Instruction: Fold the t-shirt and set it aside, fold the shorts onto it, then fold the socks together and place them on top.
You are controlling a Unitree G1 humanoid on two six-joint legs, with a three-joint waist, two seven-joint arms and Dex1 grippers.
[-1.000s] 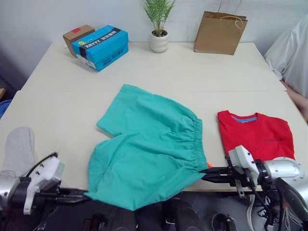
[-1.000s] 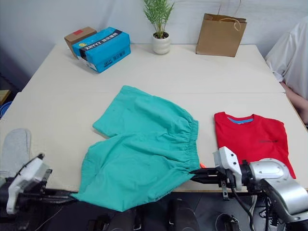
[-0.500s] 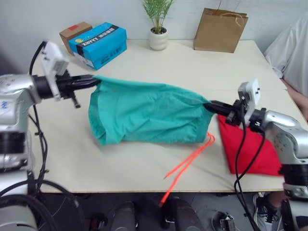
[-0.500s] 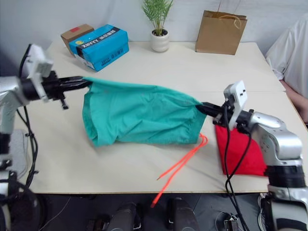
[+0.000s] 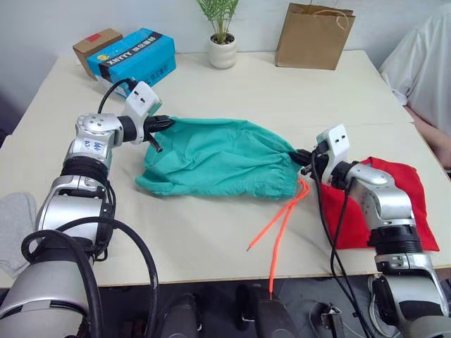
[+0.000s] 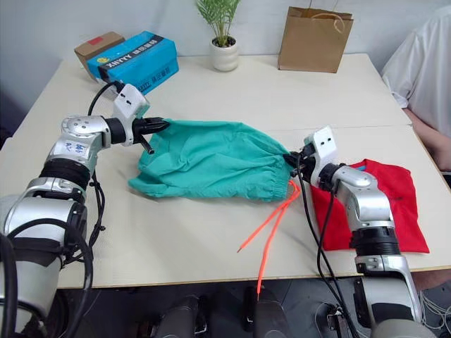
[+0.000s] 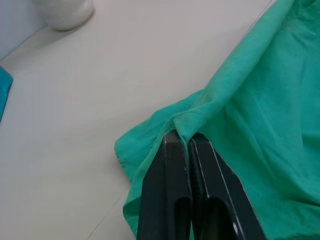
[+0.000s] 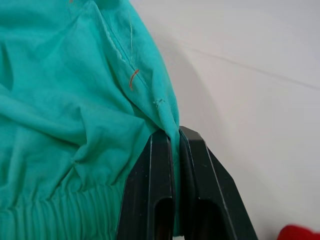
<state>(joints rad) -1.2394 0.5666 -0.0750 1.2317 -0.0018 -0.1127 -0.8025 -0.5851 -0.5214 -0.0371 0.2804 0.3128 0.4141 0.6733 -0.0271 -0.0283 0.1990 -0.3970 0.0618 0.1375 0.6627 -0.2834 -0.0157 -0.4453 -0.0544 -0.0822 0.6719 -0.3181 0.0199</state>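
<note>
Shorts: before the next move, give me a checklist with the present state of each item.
1. Left pincer shut on shorts corner: ok.
2. Right pincer shut on waistband corner: ok.
3. Shorts folded in half, lying on table: ok.
4. Drawstring tucked in: not ok, it trails over the table's near edge.
5. T-shirt folded neatly: cannot tell, right arm covers part of it.
6. Shorts on t-shirt: not ok, they lie beside it.

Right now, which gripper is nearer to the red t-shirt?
Right. The right gripper pinches the shorts at the waistband, just beside the t-shirt; the left gripper grips the opposite end, across the shorts.
</note>
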